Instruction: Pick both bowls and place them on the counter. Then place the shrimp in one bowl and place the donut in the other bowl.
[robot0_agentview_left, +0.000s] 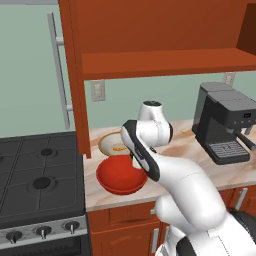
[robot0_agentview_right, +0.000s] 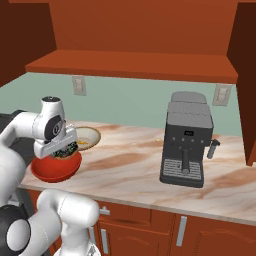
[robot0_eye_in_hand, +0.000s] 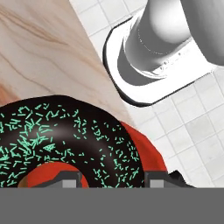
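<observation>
One donut (robot0_eye_in_hand: 65, 135) (sprinkled) between the jaws, above the red bowl (robot0_agentview_left: 120, 175).

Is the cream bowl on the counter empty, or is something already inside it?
Not empty. In the left base view the cream bowl holds a small orange piece, apparently the shrimp. It also shows in the right base view, behind the red bowl.

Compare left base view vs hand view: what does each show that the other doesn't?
Left base view alone: the cream-beige bowl with a small orange piece in it, the stove, the coffee machine and the upper cabinet. Hand view alone: the donut, dark icing with green sprinkles, close up between the gripper fingertips, plus white floor tiles. Both: the red bowl and the marbled counter.
</observation>
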